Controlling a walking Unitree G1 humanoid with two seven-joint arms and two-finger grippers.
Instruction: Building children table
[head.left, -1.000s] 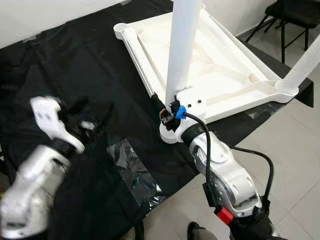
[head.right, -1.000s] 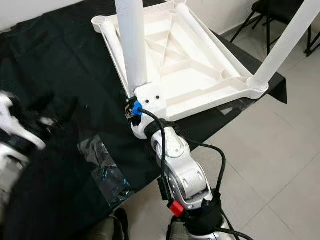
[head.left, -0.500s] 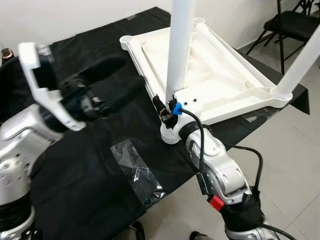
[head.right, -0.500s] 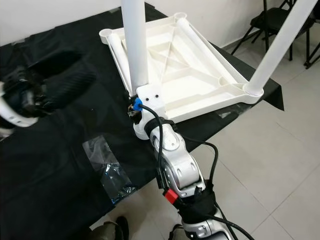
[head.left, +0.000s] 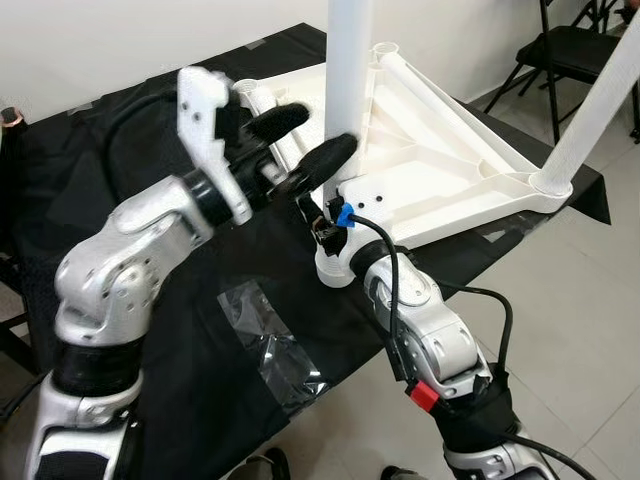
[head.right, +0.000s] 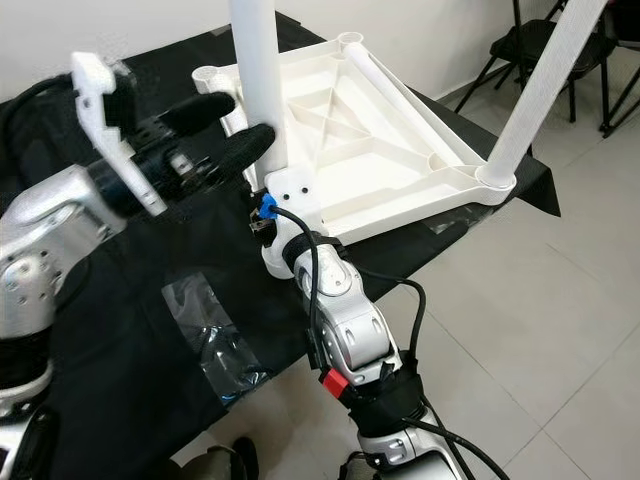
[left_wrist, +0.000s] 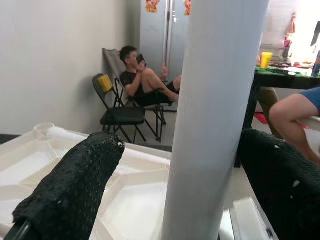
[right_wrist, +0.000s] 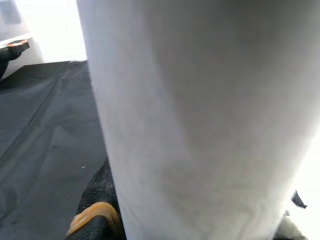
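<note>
The white tabletop (head.left: 440, 165) lies upside down on a bench covered in black cloth (head.left: 130, 130), ribs facing up. A white leg (head.left: 345, 70) stands upright in the corner socket closest to the robot, and a second leg (head.left: 590, 115) sticks up from the next corner, over toward the folding chair (head.left: 575, 45) on the tiled floor (head.left: 590, 330). A built-in rail runs along the tabletop's rim just behind the upright leg, mostly hidden by the arm.

The right gripper (head.left: 325, 228) is down at the base of the upright leg, right where it meets the socket. The wrist view there is basically all leg, with a bit of black fingertip and an orange band peeking out underneath. Looks like it's pinching the leg, but I honestly can't tell for sure how the jaws sit.

The left gripper (head.left: 305, 140) is a little higher up the same leg, jaws spread wide. One finger (left_wrist: 70, 195) is on each side of the leg, and neither clearly touches it.

On the cloth just beside the socket corner, toward the bench edge, there's a crumpled clear plastic bag (head.left: 270, 345).

In the left wrist view, past the leg, a person (left_wrist: 145, 82) sits on another folding chair against the wall.
</note>
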